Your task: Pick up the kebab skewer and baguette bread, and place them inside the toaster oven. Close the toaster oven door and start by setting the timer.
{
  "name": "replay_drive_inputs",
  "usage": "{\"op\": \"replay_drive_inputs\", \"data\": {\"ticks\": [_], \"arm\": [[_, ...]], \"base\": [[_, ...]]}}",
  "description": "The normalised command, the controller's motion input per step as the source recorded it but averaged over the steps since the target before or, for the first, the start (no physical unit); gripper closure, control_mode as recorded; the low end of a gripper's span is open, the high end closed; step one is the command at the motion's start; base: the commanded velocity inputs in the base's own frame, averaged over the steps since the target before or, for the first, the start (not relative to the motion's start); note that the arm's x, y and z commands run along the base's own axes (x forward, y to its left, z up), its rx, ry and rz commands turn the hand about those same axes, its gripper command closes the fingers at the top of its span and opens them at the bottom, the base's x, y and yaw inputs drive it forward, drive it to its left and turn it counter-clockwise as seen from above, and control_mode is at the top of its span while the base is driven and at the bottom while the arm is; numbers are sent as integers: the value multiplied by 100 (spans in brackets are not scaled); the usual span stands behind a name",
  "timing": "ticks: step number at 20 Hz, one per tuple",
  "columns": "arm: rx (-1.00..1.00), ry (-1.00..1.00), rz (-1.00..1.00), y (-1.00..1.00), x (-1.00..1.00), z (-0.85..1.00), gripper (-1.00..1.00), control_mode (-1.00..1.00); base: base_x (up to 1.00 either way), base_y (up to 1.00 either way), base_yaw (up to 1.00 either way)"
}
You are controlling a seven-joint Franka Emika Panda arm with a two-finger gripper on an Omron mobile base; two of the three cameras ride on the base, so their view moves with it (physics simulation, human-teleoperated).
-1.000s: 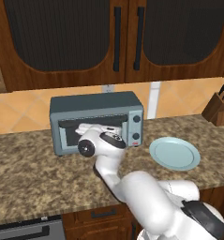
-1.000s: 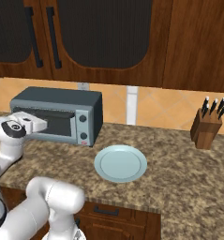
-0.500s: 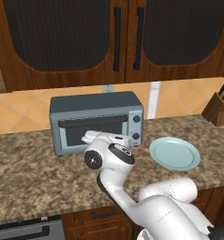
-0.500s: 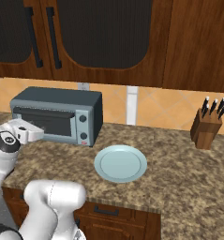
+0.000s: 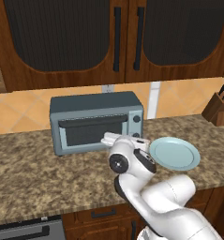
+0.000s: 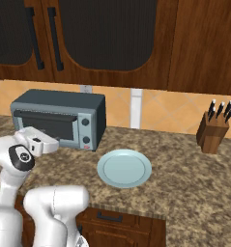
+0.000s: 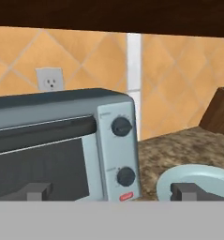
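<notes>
The toaster oven (image 5: 97, 102) (image 6: 59, 102) (image 7: 62, 108) stands on the counter against the back wall. Its door (image 5: 92, 133) (image 6: 44, 126) (image 7: 38, 159) is shut upright, the handle bar along its top. Two knobs (image 5: 137, 119) (image 7: 121, 126) sit one above the other on its right panel. My gripper (image 5: 125, 139) (image 6: 39, 140) (image 7: 112, 194) hovers just in front of the oven's right half, facing the knob panel. It is open and holds nothing, its fingertips (image 7: 38, 191) spread wide. The kebab skewer and the baguette bread are out of view.
A pale blue plate (image 5: 174, 153) (image 6: 124, 168) (image 7: 197, 176) lies on the granite counter right of the oven. A wooden knife block (image 5: 218, 108) (image 6: 213, 132) stands at the far right. Dark wooden cabinets hang above, and a wall outlet (image 7: 50, 79) sits behind the oven.
My hand has swung to the right along the oven's front, from the door window toward the knob side, and drawn back a little. The door stays shut and the gripper open.
</notes>
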Motion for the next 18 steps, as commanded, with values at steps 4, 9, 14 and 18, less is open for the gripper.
{"op": "replay_drive_inputs", "data": {"ticks": [4,9,14,18], "arm": [[19,-2,5,-36,0,-6,-100,-100],[1,6,15,-35,-13,1,-100,-100],[-29,20,27,-37,-34,6,-100,-100],[-41,21,34,-52,-28,-2,-100,-100]], "base": [[0,0,0],[0,0,0],[0,0,0],[0,0,0]]}}
